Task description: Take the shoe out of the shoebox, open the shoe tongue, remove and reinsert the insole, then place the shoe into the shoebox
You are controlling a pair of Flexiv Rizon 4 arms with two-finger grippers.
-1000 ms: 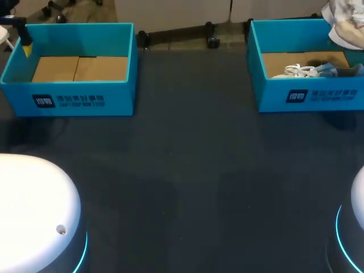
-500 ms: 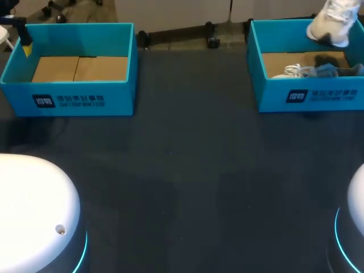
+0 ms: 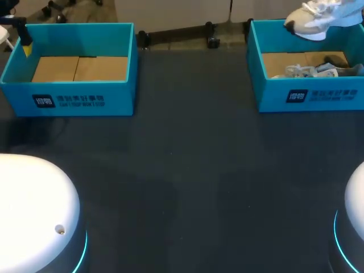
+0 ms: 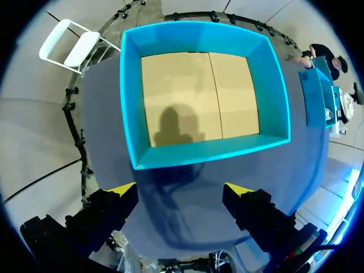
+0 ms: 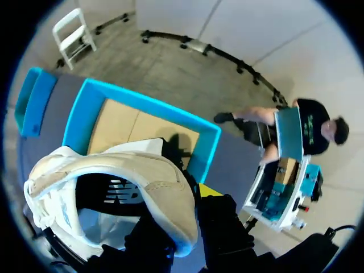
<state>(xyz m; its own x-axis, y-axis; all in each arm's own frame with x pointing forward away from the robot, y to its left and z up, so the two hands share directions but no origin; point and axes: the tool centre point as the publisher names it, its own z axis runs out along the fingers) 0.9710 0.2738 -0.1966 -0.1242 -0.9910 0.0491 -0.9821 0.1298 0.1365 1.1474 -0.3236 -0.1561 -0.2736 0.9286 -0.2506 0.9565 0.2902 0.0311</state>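
Observation:
A white and beige shoe (image 3: 316,18) hangs in the air over the back of the right blue shoebox (image 3: 307,96), toe pointing left. In the right wrist view my right gripper (image 5: 186,227) is shut on the heel collar of this shoe (image 5: 114,170), with the box (image 5: 149,106) below it. A second shoe (image 3: 311,70) with white laces lies inside that box. My left gripper (image 4: 181,190) stands open above the table, just short of the empty left blue shoebox (image 4: 205,153), with nothing between its fingers.
The left shoebox (image 3: 68,96) shows only its bare cardboard floor. The white domes of my arms' bases (image 3: 34,210) fill the two near corners. Dark table surface (image 3: 187,159) stretches between the two boxes.
The shoe has swung left over the right box, its toe now pointing left. The left arm and both boxes have stayed put.

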